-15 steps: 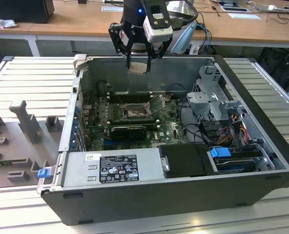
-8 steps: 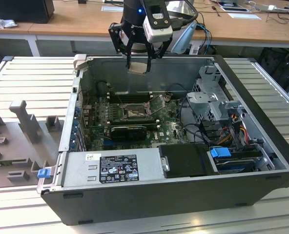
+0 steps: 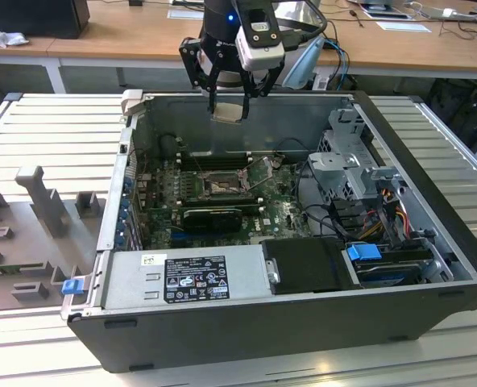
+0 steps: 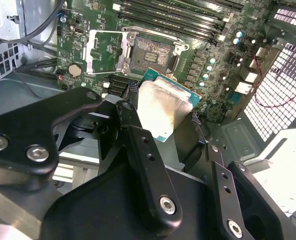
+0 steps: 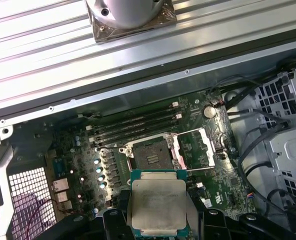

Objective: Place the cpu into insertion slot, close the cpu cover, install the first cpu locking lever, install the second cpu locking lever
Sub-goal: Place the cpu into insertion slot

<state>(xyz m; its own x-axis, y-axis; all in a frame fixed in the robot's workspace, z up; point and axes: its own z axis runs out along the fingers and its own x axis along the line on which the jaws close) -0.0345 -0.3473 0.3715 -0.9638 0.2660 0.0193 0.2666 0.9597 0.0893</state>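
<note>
1. Exterior view: your gripper (image 3: 228, 103) is clamped on the cpu (image 3: 227, 113), hanging above the open computer case (image 3: 303, 330).
2. First wrist view: you see the insertion slot (image 5: 152, 152) bare, the cpu cover (image 5: 209, 146) swung open beside it, cpu not touching it.

The cpu (image 5: 158, 205) has a pale, matt metal face edged in green. The claw (image 3: 229, 103) is matt black, its screw heads shiny. The insertion slot (image 5: 150, 152) is framed in silvery metal, the cpu cover (image 5: 177, 151) bare silvery metal. The counter (image 3: 53, 129) is ribbed grey metal.
</note>
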